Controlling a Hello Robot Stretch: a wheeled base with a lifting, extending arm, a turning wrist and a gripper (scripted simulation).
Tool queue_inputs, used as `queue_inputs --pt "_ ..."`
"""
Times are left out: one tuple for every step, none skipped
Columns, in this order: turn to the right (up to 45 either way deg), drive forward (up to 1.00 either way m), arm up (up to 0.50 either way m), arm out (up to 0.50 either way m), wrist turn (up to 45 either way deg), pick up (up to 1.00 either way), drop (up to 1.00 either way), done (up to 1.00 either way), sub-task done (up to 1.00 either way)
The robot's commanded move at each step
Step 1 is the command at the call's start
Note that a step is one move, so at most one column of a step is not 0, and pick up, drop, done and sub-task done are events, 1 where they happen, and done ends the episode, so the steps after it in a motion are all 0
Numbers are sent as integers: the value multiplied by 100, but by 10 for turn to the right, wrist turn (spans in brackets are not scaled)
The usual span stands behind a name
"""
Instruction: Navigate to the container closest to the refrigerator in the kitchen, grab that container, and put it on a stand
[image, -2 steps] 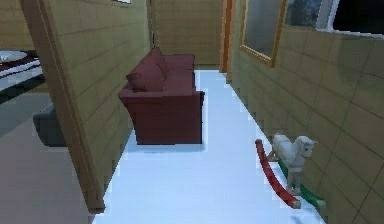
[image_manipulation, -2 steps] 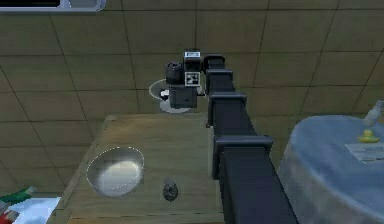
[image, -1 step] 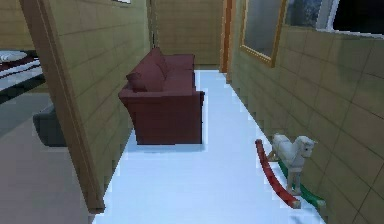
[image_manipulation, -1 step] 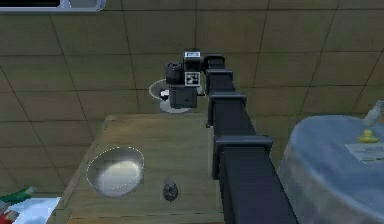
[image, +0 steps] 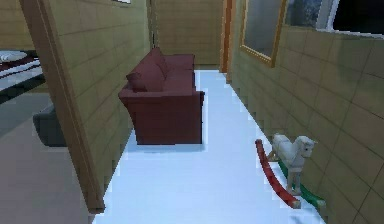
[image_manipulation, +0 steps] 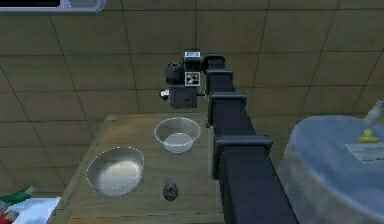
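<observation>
- Arm side view: dark arm (image_manipulation: 238, 135) reaches out over a wooden tabletop (image_manipulation: 122, 127), with the hand (image_manipulation: 172, 92) at its far end against the tiled wall.
- Hand's state: cannot tell whether it is apart or together, nor whether it holds anything.
- Smaller bowl (image_manipulation: 177, 134) stands upright on the tabletop, near the hand and just left of the arm.
- Larger bowl (image_manipulation: 116, 170) sits apart from it, toward the near left; a small dark lump (image_manipulation: 169, 186) lies beside that bowl.
- Forward view: dark red sofa (image: 160, 95) by a wooden wall; rocking horse (image: 290, 162) on the pale floor at the forward view's right.

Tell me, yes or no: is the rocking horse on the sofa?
No: the rocking horse stands on the floor, apart from the dark red sofa.
</observation>
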Motion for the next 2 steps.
queue_inputs --pt "0 0 0 -10 0 0 0 0 0" --pt "0 0 0 0 0 0 0 100 0"
